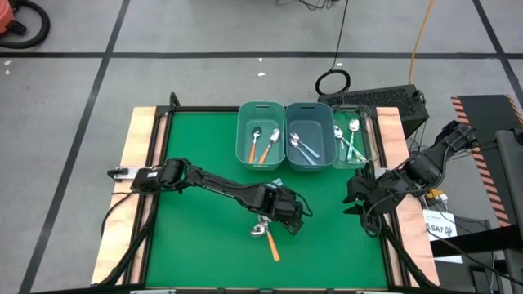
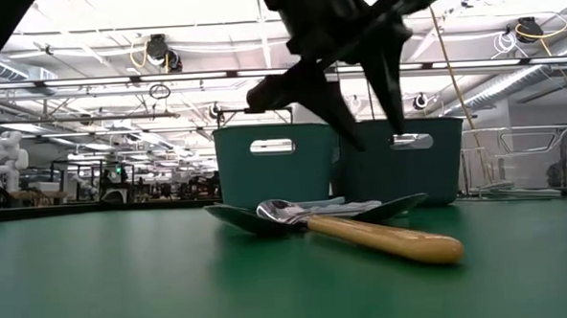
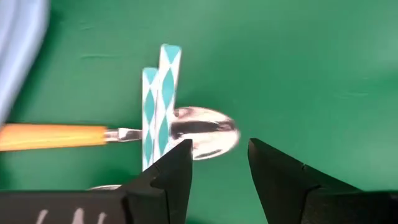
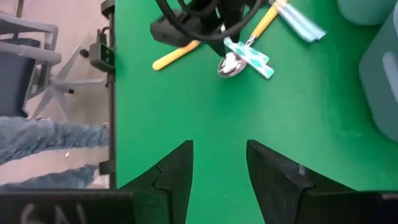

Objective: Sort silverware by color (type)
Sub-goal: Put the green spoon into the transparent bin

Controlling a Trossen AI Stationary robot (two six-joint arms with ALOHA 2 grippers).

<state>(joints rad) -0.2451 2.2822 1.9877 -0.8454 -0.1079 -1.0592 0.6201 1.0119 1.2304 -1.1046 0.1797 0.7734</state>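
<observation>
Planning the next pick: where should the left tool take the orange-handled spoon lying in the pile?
Probably from above, on the free far end of the orange-handled metal spoon's handle. It lies flat and clear there, while two teal-patterned handles cross its neck beside the open left tool.

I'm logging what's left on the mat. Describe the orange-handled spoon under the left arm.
The orange-handled spoon lies flat on the green mat, outside the bins. It has a smooth, plastic-looking orange handle, a thin metal neck and a shiny metal bowl. Two teal diamond-patterned handles lie across its neck, touching it. The left gripper hovers above the bowl, fingers open, not touching it.
</observation>
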